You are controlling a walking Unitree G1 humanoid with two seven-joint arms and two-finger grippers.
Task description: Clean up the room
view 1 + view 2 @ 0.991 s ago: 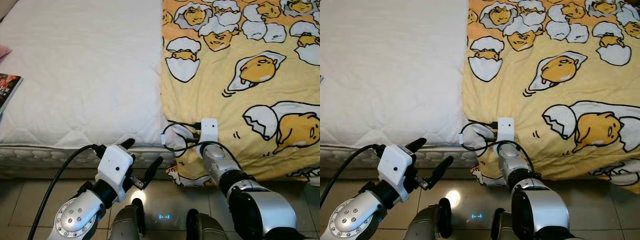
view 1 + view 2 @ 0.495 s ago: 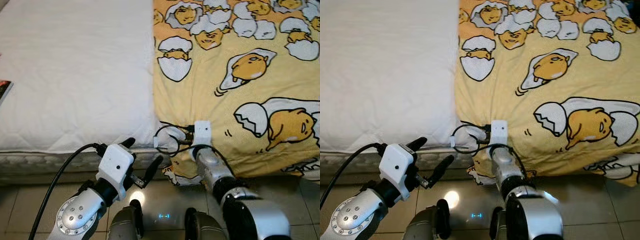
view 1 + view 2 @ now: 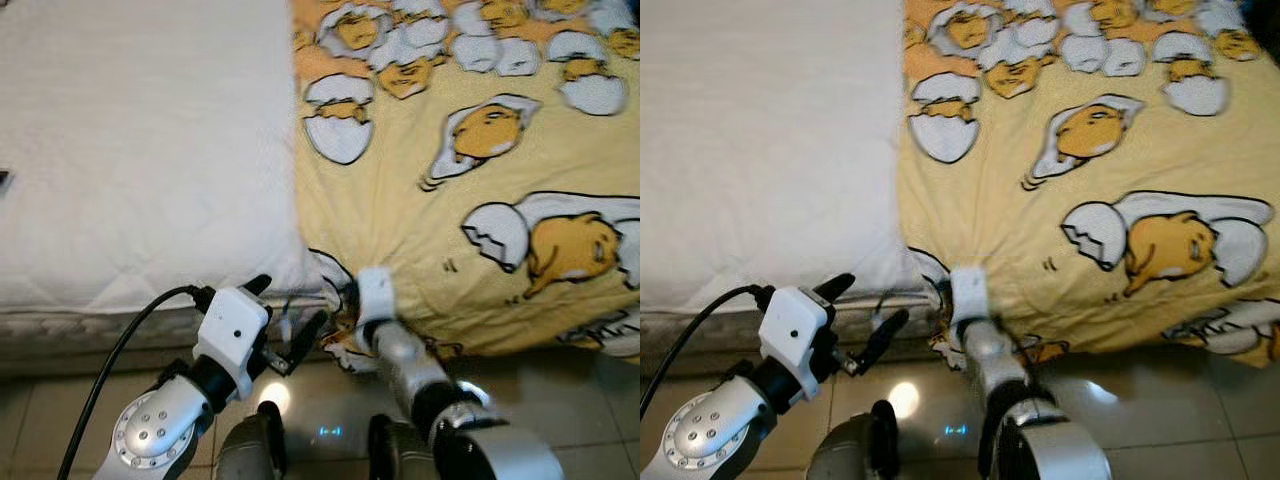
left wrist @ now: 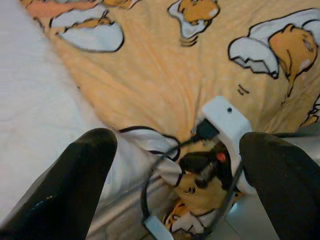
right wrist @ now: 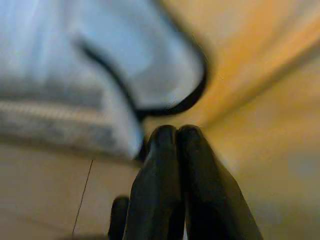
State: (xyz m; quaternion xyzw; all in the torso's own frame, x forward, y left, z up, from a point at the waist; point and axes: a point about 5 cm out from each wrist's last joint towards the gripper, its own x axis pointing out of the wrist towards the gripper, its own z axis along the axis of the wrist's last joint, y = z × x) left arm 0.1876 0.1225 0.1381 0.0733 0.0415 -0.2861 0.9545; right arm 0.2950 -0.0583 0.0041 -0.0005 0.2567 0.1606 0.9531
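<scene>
A white quilted mattress (image 3: 140, 150) takes up the robot's left half of the head views, its front edge running just above the tiled floor (image 3: 60, 400). To the mattress's right, and overlapping its near right corner, lies a yellow blanket (image 3: 470, 230) printed with cartoon egg characters; its lower hem hangs over the mattress's front edge toward the floor.

The right arm reaches up from below to that near right corner of the mattress, where the blanket bunches into folds. The right gripper (image 5: 172, 145) is at the blanket's edge there; in its wrist view the two black fingers (image 5: 192, 150) lie pressed together side by side, with yellow cloth and a black-outlined white patch of the print blurred close ahead of them. Whether cloth is caught between the tips cannot be made out.

The left gripper (image 3: 285, 320) hovers just in front of the mattress's front edge, to the left of the right wrist. Its fingers (image 4: 87, 165) are spread wide apart with nothing between them, and its wrist view looks past them at the blanket's bunched corner and the right arm's white camera block (image 4: 225, 122) with its looping black cable (image 4: 155, 165).

A small dark object (image 3: 4, 180) sits at the mattress's far left edge, too cropped to identify.
</scene>
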